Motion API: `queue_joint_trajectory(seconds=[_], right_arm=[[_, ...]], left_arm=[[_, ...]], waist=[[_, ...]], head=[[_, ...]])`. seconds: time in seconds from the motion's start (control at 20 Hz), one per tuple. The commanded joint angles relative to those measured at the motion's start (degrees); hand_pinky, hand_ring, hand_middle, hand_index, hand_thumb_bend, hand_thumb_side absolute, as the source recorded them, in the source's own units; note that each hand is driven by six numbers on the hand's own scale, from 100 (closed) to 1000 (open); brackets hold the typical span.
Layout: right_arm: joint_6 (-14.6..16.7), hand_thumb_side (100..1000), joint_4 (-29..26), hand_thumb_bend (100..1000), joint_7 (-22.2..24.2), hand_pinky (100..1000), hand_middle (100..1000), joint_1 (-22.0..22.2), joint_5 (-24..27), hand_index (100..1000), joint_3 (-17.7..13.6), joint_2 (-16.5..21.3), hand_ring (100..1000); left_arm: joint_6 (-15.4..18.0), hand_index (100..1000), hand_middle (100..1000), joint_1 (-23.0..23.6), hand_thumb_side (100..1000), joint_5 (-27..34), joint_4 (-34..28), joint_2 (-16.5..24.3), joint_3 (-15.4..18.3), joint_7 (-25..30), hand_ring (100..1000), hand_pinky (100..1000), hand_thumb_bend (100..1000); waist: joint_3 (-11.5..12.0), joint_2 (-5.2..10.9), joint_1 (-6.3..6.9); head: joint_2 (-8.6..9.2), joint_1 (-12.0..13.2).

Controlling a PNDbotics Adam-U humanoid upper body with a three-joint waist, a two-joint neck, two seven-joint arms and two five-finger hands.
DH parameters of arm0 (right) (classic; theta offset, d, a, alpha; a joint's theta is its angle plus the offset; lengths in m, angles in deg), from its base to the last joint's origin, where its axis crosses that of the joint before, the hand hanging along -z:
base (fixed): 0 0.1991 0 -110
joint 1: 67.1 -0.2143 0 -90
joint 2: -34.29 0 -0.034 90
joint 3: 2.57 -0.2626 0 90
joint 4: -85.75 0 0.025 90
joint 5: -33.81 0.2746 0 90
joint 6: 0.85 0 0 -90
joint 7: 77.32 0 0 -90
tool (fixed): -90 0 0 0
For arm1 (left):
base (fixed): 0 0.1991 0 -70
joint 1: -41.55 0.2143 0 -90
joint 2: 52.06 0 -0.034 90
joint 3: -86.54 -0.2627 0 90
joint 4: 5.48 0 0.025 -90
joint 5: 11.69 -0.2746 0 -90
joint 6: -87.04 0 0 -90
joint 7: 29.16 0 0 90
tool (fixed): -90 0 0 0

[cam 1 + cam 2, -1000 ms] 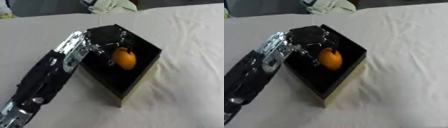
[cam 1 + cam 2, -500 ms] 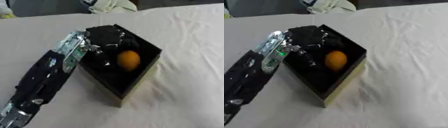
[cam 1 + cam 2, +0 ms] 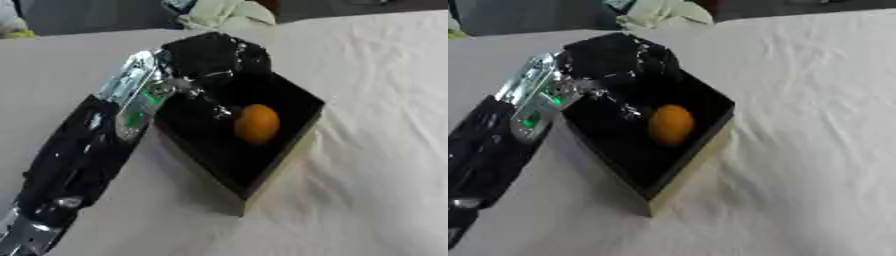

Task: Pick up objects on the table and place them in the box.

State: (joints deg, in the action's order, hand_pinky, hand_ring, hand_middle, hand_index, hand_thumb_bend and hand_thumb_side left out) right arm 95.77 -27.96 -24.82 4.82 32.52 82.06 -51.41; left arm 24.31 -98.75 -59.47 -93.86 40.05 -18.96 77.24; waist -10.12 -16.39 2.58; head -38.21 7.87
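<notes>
Left hand sits over the far corner of the box, black against the black lining, so its outline is hard to read. I cannot tell how far its fingers are spread, though nothing seems to be in them. Its arm comes in from the lower left, black along the forearm with a silver wrist piece that carries green marks, and it lies across the far-left rim of the box.

An orange rests on the box floor, near the middle and a little toward the right wall, apart from the hand. The box stands cornerwise on the desk, one corner pointing toward the camera; its outer walls are a pale tan and its inside is dark.

White cloth covers the desk, with soft creases to the right of the box. At the far edge lies a pale crumpled thing that I cannot make out.

The right hand does not show.
</notes>
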Motion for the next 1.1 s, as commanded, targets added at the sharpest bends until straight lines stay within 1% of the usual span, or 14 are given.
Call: queue_joint_trajectory(seconds=[0.05,0.2,0.35,0.45,0.55,0.6,0.7,0.75,0.8,0.9,1.1], right_arm=[[0.2,1000,-0.9,292,-0.4,769,649,-0.2,-0.2,861,-0.9,1.6,748],[0.2,1000,-0.9,292,-0.6,769,649,-0.1,-0.3,861,-1.1,1.9,748],[0.3,1000,-0.9,293,-0.9,769,649,0.0,-0.5,861,-1.3,2.1,748],[0.3,1000,-0.9,294,-1.0,769,649,0.0,-0.6,861,-1.4,2.2,748],[0.4,1000,-0.9,293,-1.2,769,649,0.0,-0.7,861,-1.6,2.2,748],[0.4,1000,-0.9,294,-1.3,768,649,0.0,-0.7,861,-1.6,2.3,747],[0.6,1000,-0.9,294,-1.4,768,650,-0.1,-0.8,861,-1.8,2.3,747],[0.6,1000,-0.9,294,-1.5,768,650,-0.2,-0.8,861,-1.9,2.4,747],[0.6,1000,-0.9,294,-1.6,768,650,-0.2,-0.9,861,-1.9,2.4,747],[0.7,1000,-0.9,295,-1.7,768,650,-0.3,-0.9,860,-2.0,2.4,747],[0.9,1000,-0.9,295,-1.9,768,650,-0.5,-1.0,860,-2.1,2.4,747]], left_arm=[[-2.9,761,740,-0.1,100,6.7,-4.8,4.0,3.4,-4.2,665,450,423],[-5.3,759,746,1.5,100,11.4,-8.2,7.5,6.3,-7.5,670,460,424],[-7.3,742,741,4.0,100,14.6,-11.1,11.0,10.0,-10.7,665,456,413],[-8.8,723,737,6.1,100,16.4,-12.5,12.6,12.5,-12.8,659,452,389],[-10.2,712,735,8.3,112,18.5,-13.8,13.4,15.2,-15.2,657,453,346],[-10.8,705,735,9.5,177,19.8,-14.4,13.6,16.5,-16.5,655,455,299],[-12.4,692,729,11.9,256,21.9,-15.3,13.7,19.4,-19.3,648,453,237],[-13.0,688,728,13.1,275,23.4,-15.8,13.5,20.7,-21.1,647,454,212],[-13.4,685,727,14.2,320,24.7,-16.2,13.4,21.7,-22.6,646,457,174],[-13.8,680,722,16.6,376,27.5,-16.9,12.6,23.5,-25.9,642,461,162],[-13.9,677,711,20.5,433,32.1,-18.4,10.5,27.1,-31.8,633,462,150]], waist=[[0.2,1.38,-0.14],[0.4,1.36,0.0],[0.7,1.24,0.01],[0.8,1.12,-0.03],[0.9,0.99,-0.12],[1.0,0.92,-0.19],[1.1,0.79,-0.34],[1.2,0.71,-0.41],[1.2,0.65,-0.47],[1.3,0.47,-0.66],[1.5,0.16,-1.01]], head=[[0.46,-0.5],[0.25,-1.0],[0.19,-1.4],[0.2,-1.6],[0.21,-1.7],[0.18,-1.8],[0.04,-1.8],[0.01,-1.8],[0.01,-1.8],[0.06,-1.8],[0.02,-1.7]])
